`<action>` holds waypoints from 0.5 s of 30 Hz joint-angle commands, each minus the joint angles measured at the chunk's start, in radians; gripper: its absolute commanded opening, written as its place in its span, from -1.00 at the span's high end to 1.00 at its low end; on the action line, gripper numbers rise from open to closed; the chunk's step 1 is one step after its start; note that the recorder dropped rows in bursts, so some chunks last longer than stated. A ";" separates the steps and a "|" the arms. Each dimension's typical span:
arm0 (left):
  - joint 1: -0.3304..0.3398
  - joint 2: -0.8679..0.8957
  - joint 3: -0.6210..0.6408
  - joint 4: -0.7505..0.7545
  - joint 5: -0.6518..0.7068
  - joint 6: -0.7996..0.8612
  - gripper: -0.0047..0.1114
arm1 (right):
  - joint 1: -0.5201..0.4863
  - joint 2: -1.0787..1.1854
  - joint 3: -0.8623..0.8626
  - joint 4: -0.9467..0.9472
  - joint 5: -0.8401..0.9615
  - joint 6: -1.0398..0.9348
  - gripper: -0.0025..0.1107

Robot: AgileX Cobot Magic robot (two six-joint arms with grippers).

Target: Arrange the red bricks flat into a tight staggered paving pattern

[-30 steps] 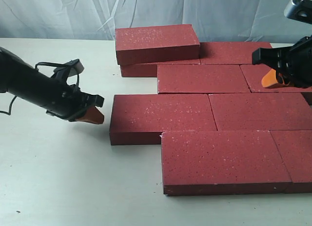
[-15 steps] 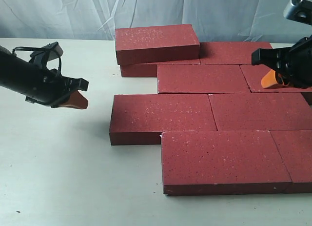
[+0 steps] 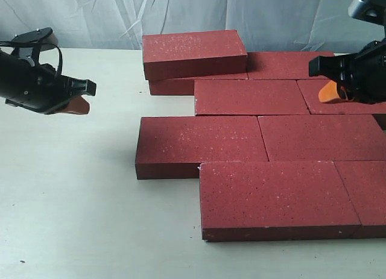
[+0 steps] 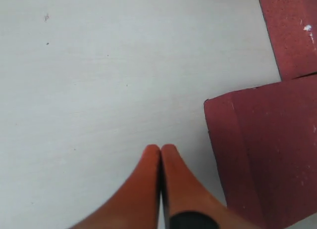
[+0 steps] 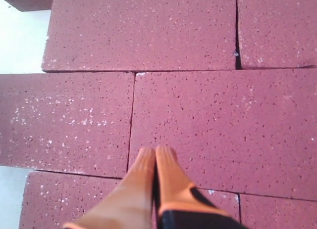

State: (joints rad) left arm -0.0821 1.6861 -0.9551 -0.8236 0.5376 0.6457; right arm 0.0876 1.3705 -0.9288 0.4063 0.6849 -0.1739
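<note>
- Several red bricks (image 3: 274, 191) lie flat on a pale table (image 3: 78, 188), filling the middle and right of the exterior view in four staggered rows with their long sides running across.
- The front three rows sit tight together, with only thin seams between neighbours and each row shifted sideways from the next.
- The near-left brick (image 3: 199, 140) of the third row juts out past the front row toward the bare side of the table.
- At the back left, one stacked brick (image 3: 193, 47) rests on top of another brick, slightly skewed, so the lower one shows beneath its front edge.
- The left gripper (image 3: 83, 105) hangs over bare table, well apart from the bricks on their left side.
- In the left wrist view, the left gripper (image 4: 159, 151) has its orange fingers pressed together at the tips with nothing between them; a brick corner (image 4: 262, 160) lies just beside it.
- The right gripper (image 3: 325, 93) is at the far right, above the back rows of the paving.
- In the right wrist view, the right gripper (image 5: 155, 152) also has its orange fingers closed on each other and empty, pointing at a speckled brick face close to a seam; the tips do not touch the brick.
</note>
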 commanded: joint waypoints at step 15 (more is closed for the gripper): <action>-0.011 -0.011 -0.088 0.148 -0.128 -0.142 0.92 | 0.094 0.251 -0.236 -0.021 -0.037 -0.040 0.97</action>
State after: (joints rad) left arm -0.0886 1.6837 -1.0290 -0.6870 0.4515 0.5240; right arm 0.1811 1.5739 -1.1118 0.3997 0.6486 -0.2064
